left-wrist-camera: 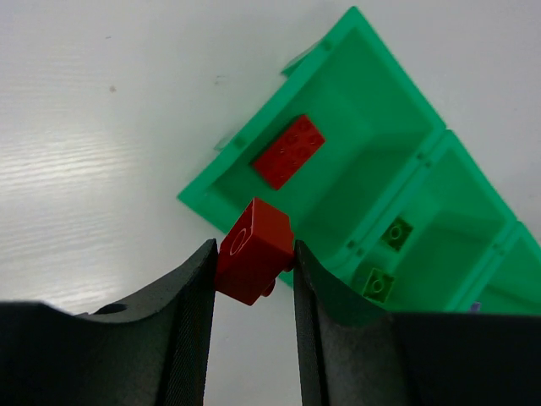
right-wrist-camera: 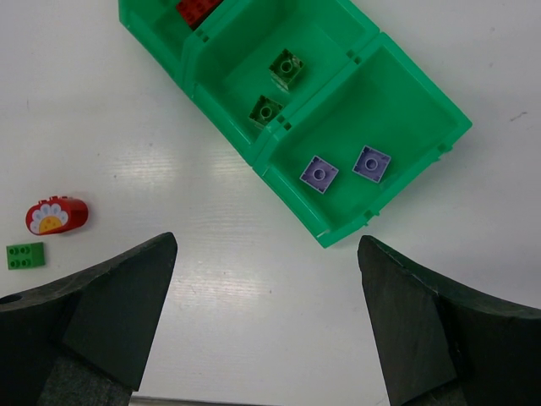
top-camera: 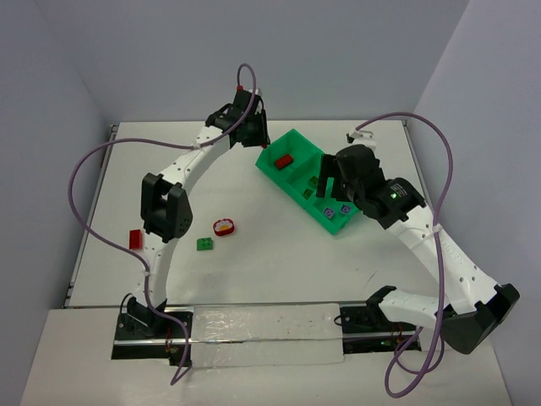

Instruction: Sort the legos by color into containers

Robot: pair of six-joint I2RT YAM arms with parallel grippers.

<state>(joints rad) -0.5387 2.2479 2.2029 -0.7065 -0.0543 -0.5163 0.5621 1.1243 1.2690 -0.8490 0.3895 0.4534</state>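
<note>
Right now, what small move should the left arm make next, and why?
Probably ease forward over the end compartment: the left gripper holds a red brick just short of it, and a second red brick lies inside.

Left arm (top-camera: 182,173), right arm (top-camera: 439,254): white links, black joint housings, lilac cables (top-camera: 80,169). Jaws matte black, finely textured.

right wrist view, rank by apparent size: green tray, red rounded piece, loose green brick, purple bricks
1. bright green plastic tray
2. rounded red plastic piece with pale face
3. small loose green studded brick and light purple square bricks: look alike, unranked
</note>
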